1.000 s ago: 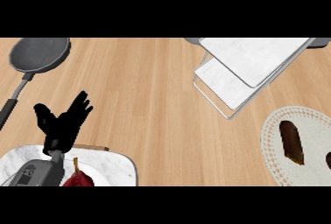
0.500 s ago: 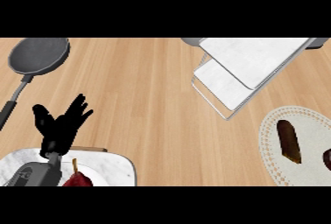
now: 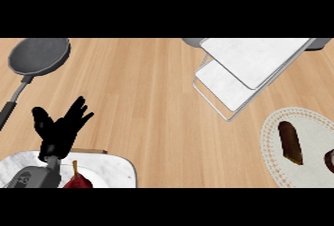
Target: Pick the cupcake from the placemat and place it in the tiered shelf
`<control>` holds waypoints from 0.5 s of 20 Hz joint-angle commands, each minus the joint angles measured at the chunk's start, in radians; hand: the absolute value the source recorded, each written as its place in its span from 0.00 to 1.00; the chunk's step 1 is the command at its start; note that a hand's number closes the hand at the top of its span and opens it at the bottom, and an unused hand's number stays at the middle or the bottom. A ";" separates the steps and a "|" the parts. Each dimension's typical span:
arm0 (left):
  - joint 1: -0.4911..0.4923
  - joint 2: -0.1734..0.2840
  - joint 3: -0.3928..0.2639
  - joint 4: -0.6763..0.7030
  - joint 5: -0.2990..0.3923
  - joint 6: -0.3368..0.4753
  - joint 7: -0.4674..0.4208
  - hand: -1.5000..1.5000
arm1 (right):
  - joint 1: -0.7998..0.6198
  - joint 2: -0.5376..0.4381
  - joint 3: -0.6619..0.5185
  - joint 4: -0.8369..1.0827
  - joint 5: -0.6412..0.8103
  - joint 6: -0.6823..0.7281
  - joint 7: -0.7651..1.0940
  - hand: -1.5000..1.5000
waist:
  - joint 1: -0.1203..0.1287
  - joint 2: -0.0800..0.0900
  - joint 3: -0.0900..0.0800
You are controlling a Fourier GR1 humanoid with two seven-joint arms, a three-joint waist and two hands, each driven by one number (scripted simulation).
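Head view: your left hand point(image 3: 60, 128) rests near the counter's point(image 3: 143, 101) front-left corner, fingers spread and holding nothing; it has barely shifted over the last second. The right hand is out of view. The placemat point(image 3: 277, 145) lies at the counter's right edge, bearing a dark brown oblong item point(image 3: 290, 142). A dark object point(image 3: 330, 158) at the placemat's right edge is probably the cupcake. The tiered shelf point(image 3: 251, 66) stands at the back-right corner. No pick has begun yet.
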 commanded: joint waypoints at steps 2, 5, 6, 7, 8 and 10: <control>-0.006 0.000 -0.001 0.037 -0.007 0.005 0.060 0.50 | 0.030 -0.018 0.082 0.073 0.130 0.043 -0.235 0.00 | -0.003 0.006 -0.006; 0.060 -0.007 -0.007 -0.019 -0.006 0.002 0.046 0.50 | -0.014 -0.007 0.141 0.080 0.196 -0.011 -0.211 0.00 | 0.013 0.005 -0.007; 0.004 -0.017 -0.007 0.026 -0.025 0.028 0.072 0.50 | -0.006 -0.004 0.146 0.098 0.211 -0.038 -0.250 0.00 | -0.001 0.005 -0.007; 0.014 0.017 0.029 0.068 -0.001 -0.035 0.030 0.50 | 0.033 -0.018 0.146 0.078 0.218 -0.076 -0.292 0.00 | -0.014 0.003 -0.008; 0.062 -0.006 -0.012 -0.041 -0.027 0.021 0.074 0.50 | 0.019 -0.016 0.155 0.106 0.233 -0.076 -0.282 0.00 | -0.001 0.001 -0.007; 0.048 -0.006 0.011 0.017 -0.019 -0.011 0.041 0.50 | 0.046 -0.028 0.158 0.134 0.249 -0.115 -0.334 0.00 | -0.013 0.002 -0.008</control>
